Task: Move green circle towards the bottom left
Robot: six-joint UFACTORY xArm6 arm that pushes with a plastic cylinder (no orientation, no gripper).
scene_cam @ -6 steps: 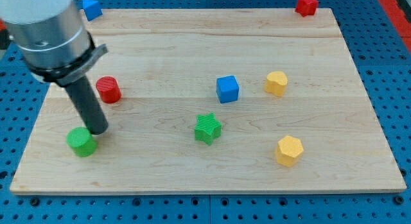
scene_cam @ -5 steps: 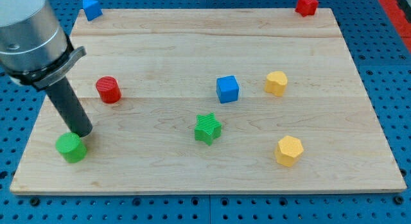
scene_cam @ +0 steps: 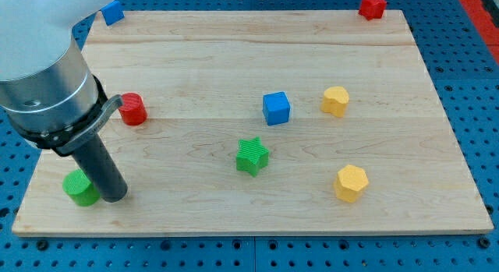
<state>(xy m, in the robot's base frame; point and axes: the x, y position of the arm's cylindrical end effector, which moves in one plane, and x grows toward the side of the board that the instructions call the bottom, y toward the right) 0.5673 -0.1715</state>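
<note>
Near the bottom-left corner of the bench (scene_cam: 234,46), the green circle (scene_cam: 78,187) is sitting close to both the left and lower edges, so we are judging the task as largely done, with at most a short nudge left if it is meant to go right into the corner. We are carrying no claw at all, only a dark rod, so nothing is being held; my tip (scene_cam: 115,199) is resting just beside the circle on the view's right, seemingly touching it. The bench is a pale wooden board lying on a blue perforated base. Elsewhere we are seeing a red cylinder (scene_cam: 132,108), a green star (scene_cam: 252,156), a blue cube (scene_cam: 275,108), a yellow hexagonal block, a yellow heart-shaped block, a blue block (scene_cam: 113,12) at the top-left edge and a red block (scene_cam: 373,5) at the top right, all well apart from the circle.
</note>
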